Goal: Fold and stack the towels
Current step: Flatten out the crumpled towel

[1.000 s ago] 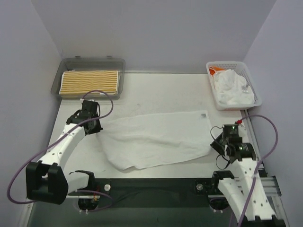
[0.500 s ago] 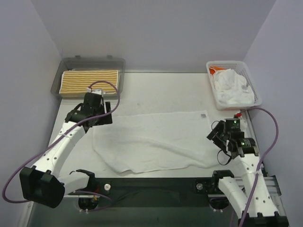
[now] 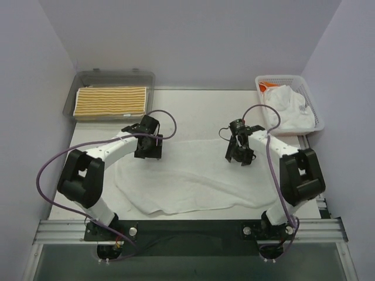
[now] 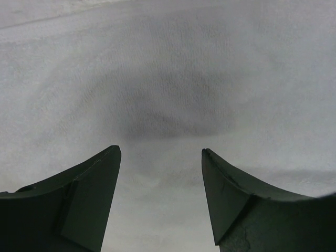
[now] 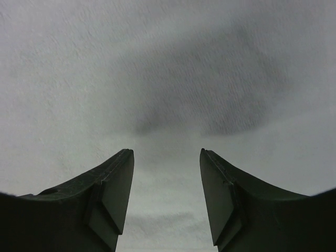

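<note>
My left gripper [image 4: 160,151] is open, jaws well apart with nothing between them, close over the white towel [image 3: 193,181]. I can't tell if it touches. My right gripper [image 5: 166,151] is the same: jaws parted, empty, over that cloth. The white towel lies spread and slightly rumpled mid table [image 3: 193,108], with both grippers near its far edge. At far left a folded yellow-striped towel [image 3: 110,100] sits in the grey tray [image 3: 111,77]. At far right, crumpled white towels [image 3: 286,110] fill the mesh basket [image 3: 317,120].

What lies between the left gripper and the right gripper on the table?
Only the spread white towel: in the top view nothing else sits between the left gripper and the right gripper, both open over it.
</note>
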